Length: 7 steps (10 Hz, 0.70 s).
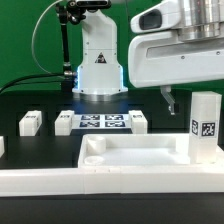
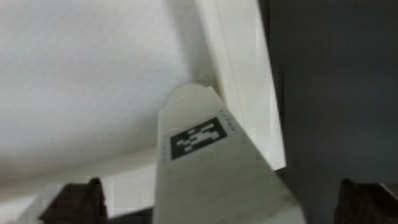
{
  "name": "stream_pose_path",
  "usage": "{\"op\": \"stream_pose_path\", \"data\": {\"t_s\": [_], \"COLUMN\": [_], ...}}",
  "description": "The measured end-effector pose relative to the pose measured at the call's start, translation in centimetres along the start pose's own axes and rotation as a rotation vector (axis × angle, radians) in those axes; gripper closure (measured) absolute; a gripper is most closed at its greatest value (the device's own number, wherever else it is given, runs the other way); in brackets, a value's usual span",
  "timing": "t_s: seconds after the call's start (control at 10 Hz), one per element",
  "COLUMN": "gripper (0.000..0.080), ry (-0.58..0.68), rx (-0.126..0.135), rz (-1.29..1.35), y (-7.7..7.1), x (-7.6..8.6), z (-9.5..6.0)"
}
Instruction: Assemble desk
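Note:
The desk's white rimmed panel lies flat near the front of the table. A short square white leg with a black-and-white tag stands upright in the panel's corner at the exterior view's right. My gripper hangs over that leg, and one dark finger shows beside it. In the wrist view the tagged leg rises from the corner of the panel between my gripper's dark fingertips, which stand wide apart and clear of its sides. The gripper is open.
Three loose white legs lie on the black table behind the panel, around the marker board. The robot's base stands behind them. A long white rail runs along the front edge.

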State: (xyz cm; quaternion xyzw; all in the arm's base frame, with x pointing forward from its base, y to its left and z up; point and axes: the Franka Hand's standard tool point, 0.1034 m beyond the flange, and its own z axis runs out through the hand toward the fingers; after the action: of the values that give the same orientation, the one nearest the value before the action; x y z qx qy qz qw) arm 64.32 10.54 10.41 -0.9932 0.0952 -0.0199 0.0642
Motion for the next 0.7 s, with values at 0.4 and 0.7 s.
{"op": "stream_pose_path", "data": {"t_s": [0.4, 0.7], "gripper": [0.0388, 0.05], "ry": [0.01, 0.009], "rx": [0.006, 0.003], "rz": [-0.018, 0.201], "y": [-0.32, 0.1], "x": [0.1, 0.15], "z": [0.04, 0.06]}}
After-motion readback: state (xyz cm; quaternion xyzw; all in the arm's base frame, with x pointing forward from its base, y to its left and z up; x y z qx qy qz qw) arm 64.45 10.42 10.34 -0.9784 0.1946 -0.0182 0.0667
